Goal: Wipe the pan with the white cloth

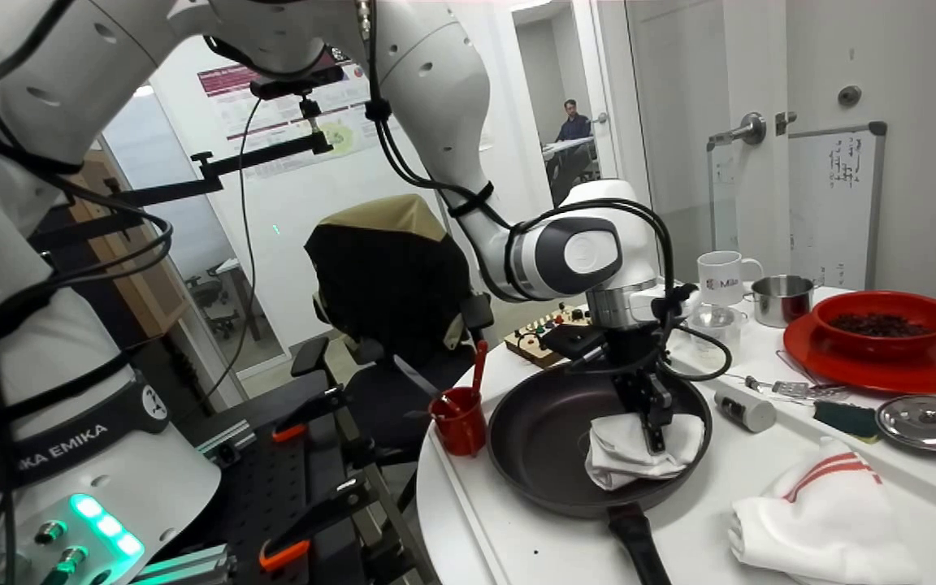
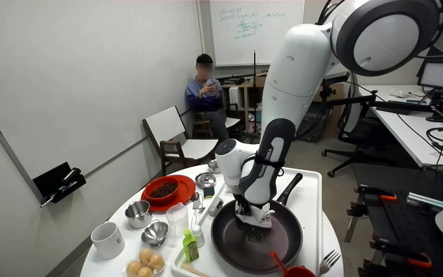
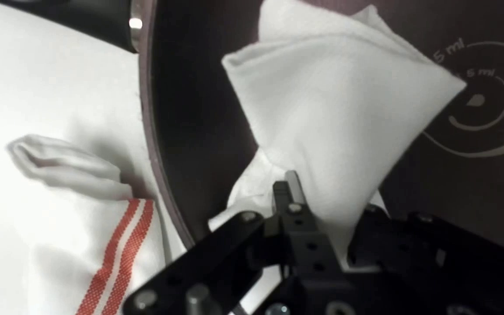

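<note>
The claw [image 3: 330, 201] grips the cloth [image 3: 335, 96] inside the pan [image 1: 545, 443]; a striped towel [image 1: 821, 520] lies just beside the pan.

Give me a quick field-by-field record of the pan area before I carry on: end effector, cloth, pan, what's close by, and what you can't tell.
End effector: closed on the white cloth
Cloth position: inside the pan, off centre
Central markings: partly hidden by the cloth in the wrist view
Pan support: white tray
Handle: not gripped
Striped towel: white with red stripes, outside the pan
Red cup: beside the pan, utensils in it
Unclear: cloth's pressure on the pan; whether the surface is clean
</note>
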Robot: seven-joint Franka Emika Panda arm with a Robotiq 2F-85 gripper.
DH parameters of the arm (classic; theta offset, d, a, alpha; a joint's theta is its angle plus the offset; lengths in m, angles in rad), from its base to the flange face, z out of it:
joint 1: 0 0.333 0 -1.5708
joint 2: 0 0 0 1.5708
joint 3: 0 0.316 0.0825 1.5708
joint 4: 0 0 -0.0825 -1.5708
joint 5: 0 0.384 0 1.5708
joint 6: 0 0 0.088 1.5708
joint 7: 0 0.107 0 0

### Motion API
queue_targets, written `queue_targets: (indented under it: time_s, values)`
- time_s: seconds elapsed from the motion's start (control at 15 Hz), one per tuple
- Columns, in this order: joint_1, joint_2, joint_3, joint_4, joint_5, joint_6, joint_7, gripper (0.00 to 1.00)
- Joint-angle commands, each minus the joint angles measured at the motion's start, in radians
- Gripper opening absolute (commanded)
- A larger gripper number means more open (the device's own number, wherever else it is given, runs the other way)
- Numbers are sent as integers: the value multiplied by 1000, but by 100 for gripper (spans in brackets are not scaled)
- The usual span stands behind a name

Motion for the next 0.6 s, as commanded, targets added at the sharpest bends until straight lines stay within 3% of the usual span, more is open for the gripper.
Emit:
queue_targets:
  time_s: [0.0,0.53]
  values:
    - [-13,-14,23,28,23,-68,0,9]
    - [-76,-155,44,38,68,-171,9,9]
